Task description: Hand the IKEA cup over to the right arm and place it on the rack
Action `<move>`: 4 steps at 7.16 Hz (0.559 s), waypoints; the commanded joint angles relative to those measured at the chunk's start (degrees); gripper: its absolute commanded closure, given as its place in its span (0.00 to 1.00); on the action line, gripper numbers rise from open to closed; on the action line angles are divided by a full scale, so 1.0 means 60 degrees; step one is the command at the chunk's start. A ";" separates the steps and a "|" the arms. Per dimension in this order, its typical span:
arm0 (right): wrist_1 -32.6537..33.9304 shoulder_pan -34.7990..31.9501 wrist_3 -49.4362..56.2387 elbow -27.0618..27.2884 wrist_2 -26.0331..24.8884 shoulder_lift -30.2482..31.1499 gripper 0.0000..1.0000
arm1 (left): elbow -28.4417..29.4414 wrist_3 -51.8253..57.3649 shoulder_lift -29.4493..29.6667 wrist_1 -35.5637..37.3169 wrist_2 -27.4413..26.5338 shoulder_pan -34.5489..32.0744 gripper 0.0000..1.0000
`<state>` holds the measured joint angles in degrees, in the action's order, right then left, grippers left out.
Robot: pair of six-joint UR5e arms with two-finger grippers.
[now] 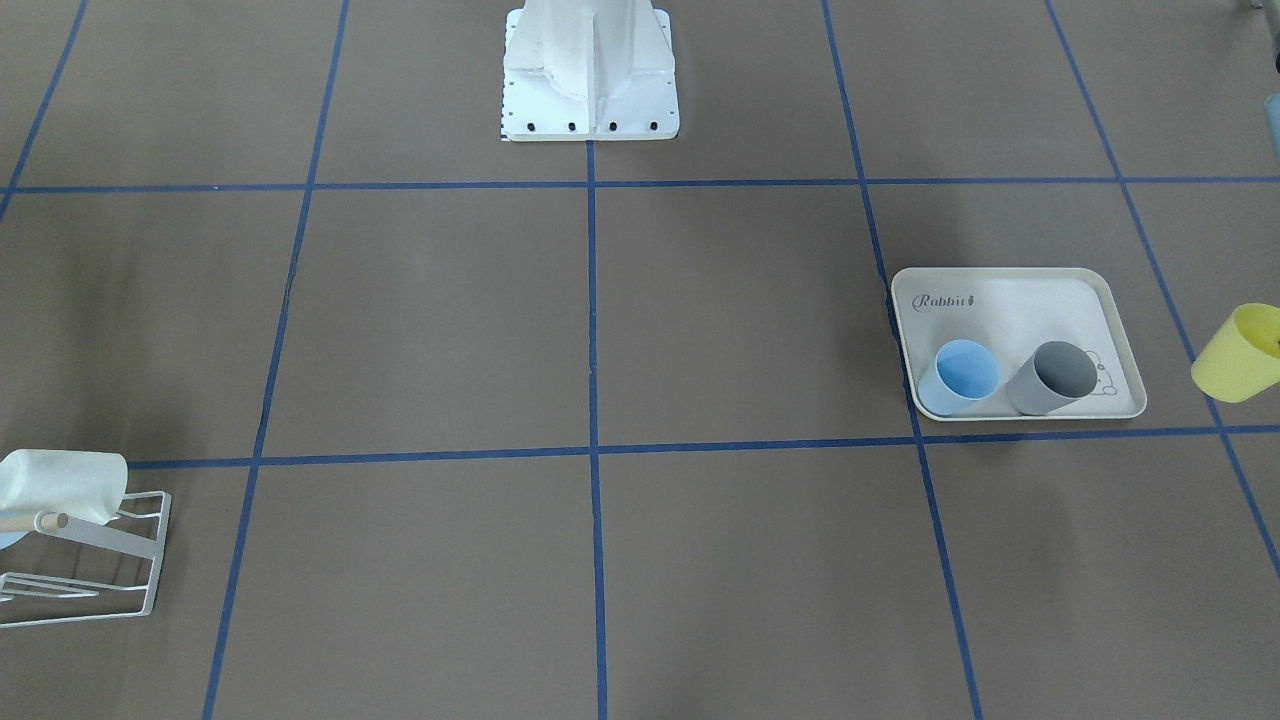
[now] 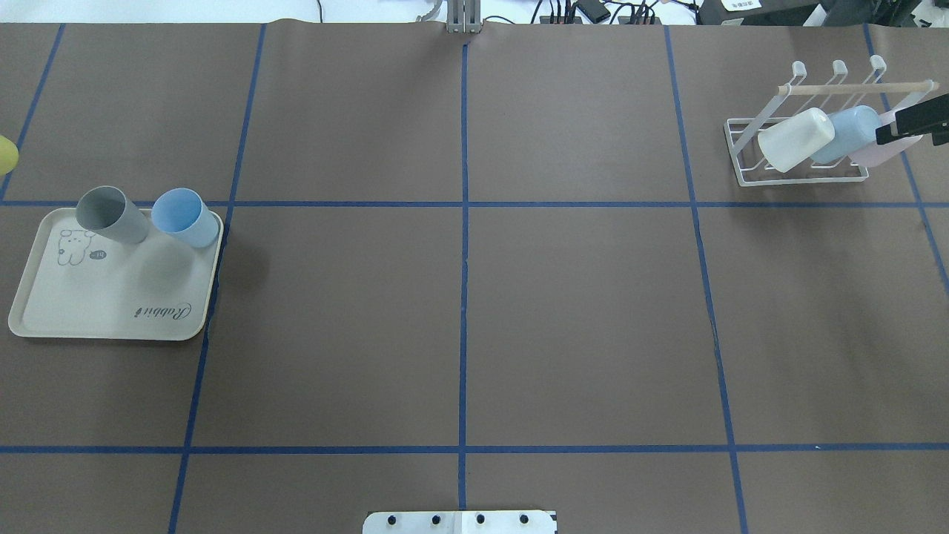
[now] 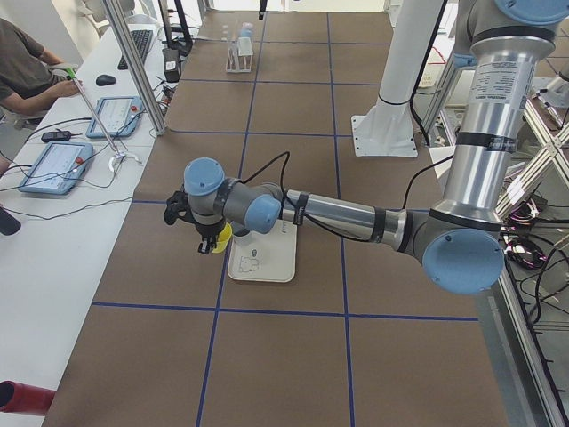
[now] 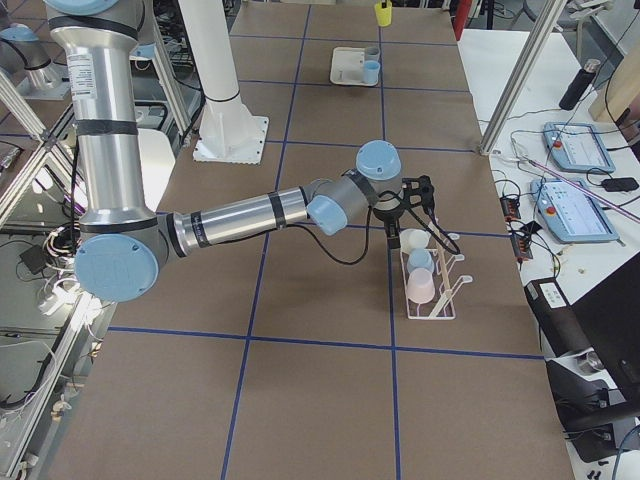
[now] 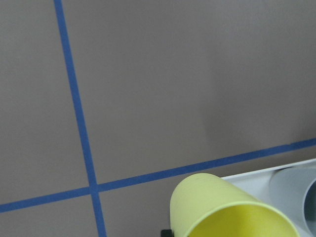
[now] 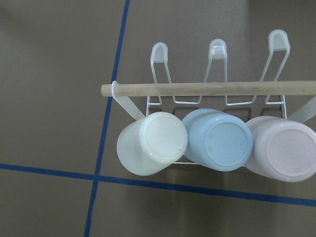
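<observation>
Yellow cup is clamped in my left tool — handover next means meeting midway, and the right tool is open.

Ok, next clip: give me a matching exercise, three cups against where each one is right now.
Things:
1. yellow cup
2. grey cup
3. pink cup

Places:
A. on the rack
B. at the left gripper
C. on the tray

Pairs: 1-B, 2-C, 3-A.
</observation>
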<state>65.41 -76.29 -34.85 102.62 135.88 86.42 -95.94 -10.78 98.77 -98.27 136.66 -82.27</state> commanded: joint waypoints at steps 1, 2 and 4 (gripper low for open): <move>-0.0032 0.0029 -0.0867 0.0735 0.0175 -0.0033 0.00 | -0.2574 -0.0673 0.0207 0.1507 0.0132 0.0102 1.00; -0.0033 0.0146 -0.1786 0.1073 0.0189 -0.0135 0.00 | -0.3092 -0.3145 0.0673 0.1278 0.0308 0.0524 1.00; -0.2331 0.1050 -0.4707 0.1252 0.0175 -0.0136 0.00 | -0.3244 -0.6303 0.1087 -0.1343 0.1376 0.2059 1.00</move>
<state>60.01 -73.18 -52.09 109.54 137.01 85.68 -114.57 -36.79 103.98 -96.85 142.05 -74.88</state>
